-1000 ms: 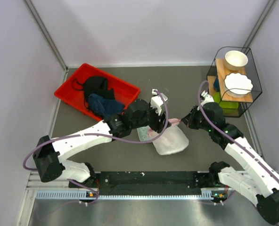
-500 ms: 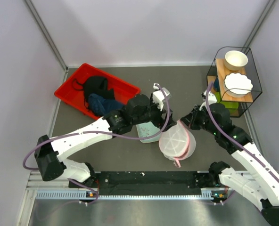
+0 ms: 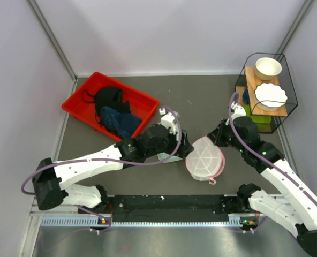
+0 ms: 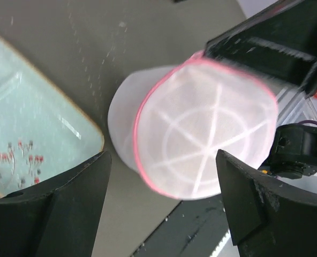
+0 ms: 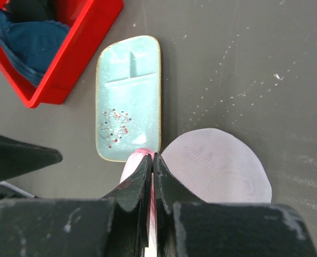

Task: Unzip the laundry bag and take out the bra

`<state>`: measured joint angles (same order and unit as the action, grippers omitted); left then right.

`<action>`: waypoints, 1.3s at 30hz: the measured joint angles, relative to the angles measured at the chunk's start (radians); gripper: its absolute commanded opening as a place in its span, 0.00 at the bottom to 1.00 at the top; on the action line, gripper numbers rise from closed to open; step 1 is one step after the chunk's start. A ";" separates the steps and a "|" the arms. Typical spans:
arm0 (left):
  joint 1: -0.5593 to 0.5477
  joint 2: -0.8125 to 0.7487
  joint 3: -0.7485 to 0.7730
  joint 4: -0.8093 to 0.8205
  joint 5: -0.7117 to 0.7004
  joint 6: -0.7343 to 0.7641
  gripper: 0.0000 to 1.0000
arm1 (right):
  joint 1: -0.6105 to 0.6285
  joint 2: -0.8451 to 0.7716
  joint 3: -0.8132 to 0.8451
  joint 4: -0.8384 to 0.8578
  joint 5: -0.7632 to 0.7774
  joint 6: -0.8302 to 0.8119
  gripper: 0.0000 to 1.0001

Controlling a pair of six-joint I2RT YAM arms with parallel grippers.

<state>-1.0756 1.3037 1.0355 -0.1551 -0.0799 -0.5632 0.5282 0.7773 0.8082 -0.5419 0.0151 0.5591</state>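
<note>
The laundry bag (image 3: 204,160) is a round white mesh drum with pink trim, held tilted with one flat face up, right of centre. My right gripper (image 3: 214,140) is shut on its pink trim at the far edge; in the right wrist view the gripper (image 5: 152,158) pinches the pink seam, with the bag's side (image 5: 217,166) beside it. My left gripper (image 3: 181,145) is open just left of the bag. In the left wrist view the gripper (image 4: 164,214) hangs over the bag (image 4: 201,139) without touching it. The bra is hidden.
A mint green tray (image 5: 129,96) lies left of the bag, mostly under my left arm in the top view, and shows in the left wrist view (image 4: 24,128). A red bin (image 3: 79,108) at back left holds a black garment (image 3: 109,98) and dark blue cloth (image 3: 121,120). A wire rack (image 3: 265,91) with bowls stands at back right.
The bag is still held up with its round face showing. My left arm has drawn back toward the near left, over the tray.
</note>
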 measured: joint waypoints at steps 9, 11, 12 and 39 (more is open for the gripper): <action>0.001 -0.063 -0.273 0.116 0.024 -0.377 0.82 | 0.000 0.031 0.000 0.000 0.037 -0.026 0.00; 0.000 -0.040 -0.315 0.176 0.053 -0.440 0.80 | 0.000 0.031 0.000 0.000 0.037 -0.028 0.00; 0.000 -0.030 -0.331 0.202 0.066 -0.464 0.80 | 0.000 0.031 0.000 0.000 0.037 -0.029 0.00; 0.092 0.158 -0.058 0.142 0.201 -0.386 0.06 | -0.001 -0.089 0.000 -0.094 0.130 -0.069 0.00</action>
<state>-0.9836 1.4612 0.9771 -0.0128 0.1211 -0.9497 0.5270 0.6880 0.8078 -0.6361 0.1455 0.4900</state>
